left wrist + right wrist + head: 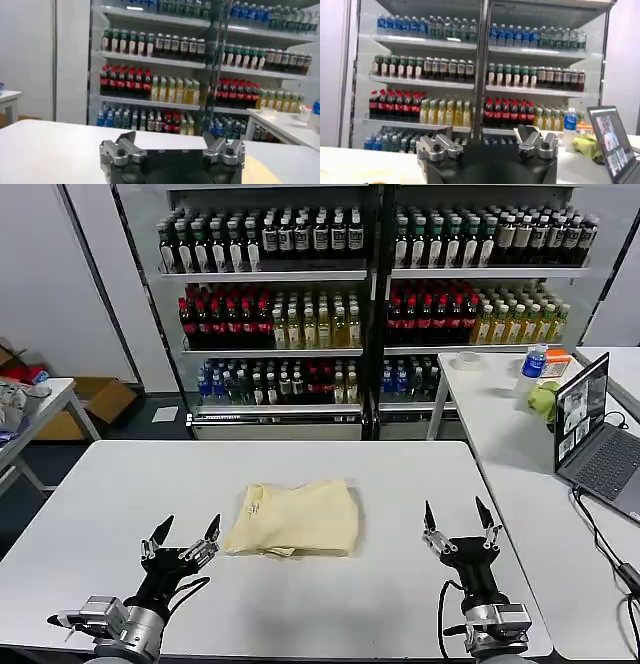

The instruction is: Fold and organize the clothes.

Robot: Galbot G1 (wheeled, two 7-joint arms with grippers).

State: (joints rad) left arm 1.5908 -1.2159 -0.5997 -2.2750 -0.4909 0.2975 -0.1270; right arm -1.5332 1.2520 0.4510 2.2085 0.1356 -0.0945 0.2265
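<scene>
The white table (120,494) has bare room all around the clothes (295,518). The laptop (598,436) sits far off on the side table (500,414).

My head view cuts off both arms below the wrists at the counter (300,604) near edge. Label on the clothes (295,519) too small to read. Left wrist view: only a yellow corner of the clothes beside the left tool (172,150). Laptop (615,145) cut off beyond the right tool (487,147).
</scene>
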